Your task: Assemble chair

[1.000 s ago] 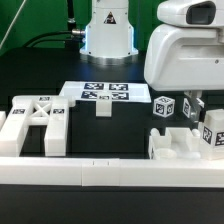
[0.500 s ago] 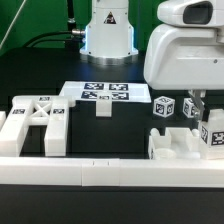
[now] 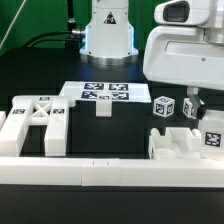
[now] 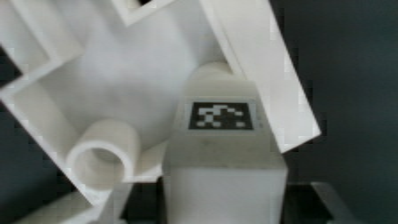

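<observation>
Hanging at the exterior view's right, the gripper point(image 3: 205, 114) sits low over a tagged leg point(image 3: 212, 134). Its dark fingers point(image 3: 195, 103) reach down just beside the leg's upper end. The leg stands at the right end of a chunky white slab point(image 3: 178, 146), with a tagged cube point(image 3: 163, 106) close by toward the left. Well apart, at the exterior view's left, the X-braced panel point(image 3: 36, 116) lies flat on the black table point(image 3: 30, 70). Between the two groups lies the marker board point(image 3: 100, 94), with a small white block point(image 3: 103, 109) at its near edge. A long white rail point(image 3: 90, 176) runs along the front.

From the wrist view, the leg fills the middle, its tag point(image 4: 219, 115) facing the camera. The fingers look drawn in narrow against the leg's two sides, gripping it. A rounded white lug point(image 4: 111, 152) shows beside the leg, and slanted white ribs point(image 4: 107, 55) lie behind.
</observation>
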Controlling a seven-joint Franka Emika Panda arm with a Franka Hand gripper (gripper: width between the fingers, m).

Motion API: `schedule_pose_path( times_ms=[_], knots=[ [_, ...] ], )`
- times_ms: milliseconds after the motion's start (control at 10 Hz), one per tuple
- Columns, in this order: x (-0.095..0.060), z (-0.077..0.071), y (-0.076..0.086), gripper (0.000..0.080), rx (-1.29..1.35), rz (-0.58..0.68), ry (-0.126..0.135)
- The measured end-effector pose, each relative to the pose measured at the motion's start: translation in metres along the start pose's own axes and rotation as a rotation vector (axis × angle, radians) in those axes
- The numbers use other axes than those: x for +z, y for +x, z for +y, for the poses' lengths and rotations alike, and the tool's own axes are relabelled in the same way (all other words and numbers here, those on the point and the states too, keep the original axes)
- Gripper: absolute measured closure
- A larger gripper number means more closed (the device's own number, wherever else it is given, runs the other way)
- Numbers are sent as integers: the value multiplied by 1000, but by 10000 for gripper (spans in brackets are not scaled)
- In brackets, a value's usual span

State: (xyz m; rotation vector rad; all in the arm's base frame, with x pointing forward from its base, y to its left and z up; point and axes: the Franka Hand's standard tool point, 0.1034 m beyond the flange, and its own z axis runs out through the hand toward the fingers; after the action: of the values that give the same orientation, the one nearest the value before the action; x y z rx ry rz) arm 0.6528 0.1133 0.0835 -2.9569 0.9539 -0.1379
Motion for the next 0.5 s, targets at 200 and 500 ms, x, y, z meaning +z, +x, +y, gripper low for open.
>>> schedule_pose_path(
  times_ms=[200,500],
  knots=[
    [1,0,-1,515,212,-6,10],
    [1,0,-4,515,472,-14,4]
  ],
)
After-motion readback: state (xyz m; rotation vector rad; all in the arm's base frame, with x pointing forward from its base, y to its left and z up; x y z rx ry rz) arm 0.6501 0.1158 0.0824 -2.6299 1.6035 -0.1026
